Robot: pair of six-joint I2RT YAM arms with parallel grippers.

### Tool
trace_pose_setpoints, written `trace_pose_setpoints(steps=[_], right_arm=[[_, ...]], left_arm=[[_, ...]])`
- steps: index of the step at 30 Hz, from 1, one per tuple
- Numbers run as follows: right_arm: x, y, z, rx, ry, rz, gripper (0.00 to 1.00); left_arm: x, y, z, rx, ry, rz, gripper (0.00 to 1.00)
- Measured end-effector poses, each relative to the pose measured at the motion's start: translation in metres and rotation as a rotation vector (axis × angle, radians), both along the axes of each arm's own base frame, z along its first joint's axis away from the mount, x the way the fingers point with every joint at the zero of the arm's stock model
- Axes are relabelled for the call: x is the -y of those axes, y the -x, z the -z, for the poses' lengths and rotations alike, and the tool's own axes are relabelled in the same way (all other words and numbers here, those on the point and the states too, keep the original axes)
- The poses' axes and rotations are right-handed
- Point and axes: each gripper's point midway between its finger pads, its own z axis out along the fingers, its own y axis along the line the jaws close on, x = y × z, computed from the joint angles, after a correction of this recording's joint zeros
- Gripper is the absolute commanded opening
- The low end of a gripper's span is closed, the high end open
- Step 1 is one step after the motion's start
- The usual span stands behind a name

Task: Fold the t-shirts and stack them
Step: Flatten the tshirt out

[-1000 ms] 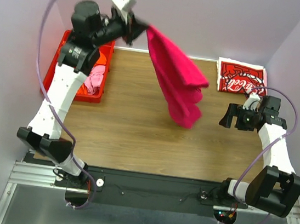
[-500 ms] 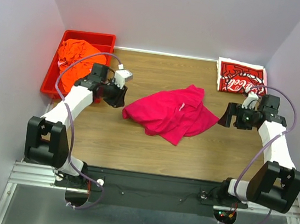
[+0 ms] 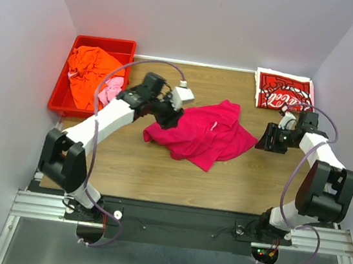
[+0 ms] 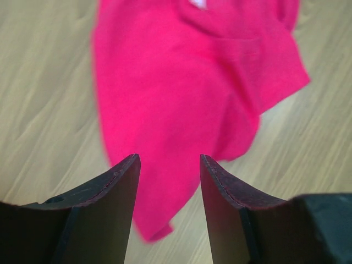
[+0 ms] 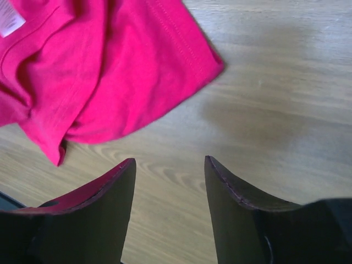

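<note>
Noted magenta-pink t-shirt [image 3: 202, 134] lying crumpled and unfolded at mid-worktop [image 3: 158, 169]. Found left gripper [image 3: 168, 119] at that shirt's left edge, jaws parted, nothing between them; confirmed in left wrist view, with pink cloth below the fingers [image 4: 118, 187]. Found right gripper [image 3: 268, 139] near the shirt's right edge, over bare wood, jaws likewise parted and holding nothing. Recorded Coca-Cola t-shirt [image 3: 284, 91] folded flat at far right corner. Recorded orange t-shirt [image 3: 87, 71] and light pink t-shirt [image 3: 106, 93] heaped in red bin [image 3: 104, 40] at far left corner.
</note>
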Motion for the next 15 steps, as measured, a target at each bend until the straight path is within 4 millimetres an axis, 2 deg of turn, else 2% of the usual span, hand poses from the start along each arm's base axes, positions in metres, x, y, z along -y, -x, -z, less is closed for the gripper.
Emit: trace_pose_setpoints(steps=[4,5,10,13,15], right_arm=[[-0.003,-0.008,0.021,-0.045,-0.02,0.013,0.58],[-0.004,-0.009,0.026,-0.056,-0.023,0.015,0.58],[-0.008,-0.017,0.043,-0.086,-0.032,0.031,0.58],[-0.013,-0.023,0.049,-0.094,-0.039,0.029,0.53],[-0.017,-0.03,0.051,-0.093,-0.045,0.027,0.49]], left_arm=[[0.04,0.016,0.031,-0.059,-0.034,0.085,0.59],[0.052,0.021,0.046,-0.087,-0.051,0.109,0.59],[0.072,0.036,0.09,-0.156,-0.124,0.138,0.6],[0.08,0.041,0.102,-0.171,-0.137,0.144,0.59],[0.085,0.043,0.109,-0.177,-0.145,0.142,0.45]])
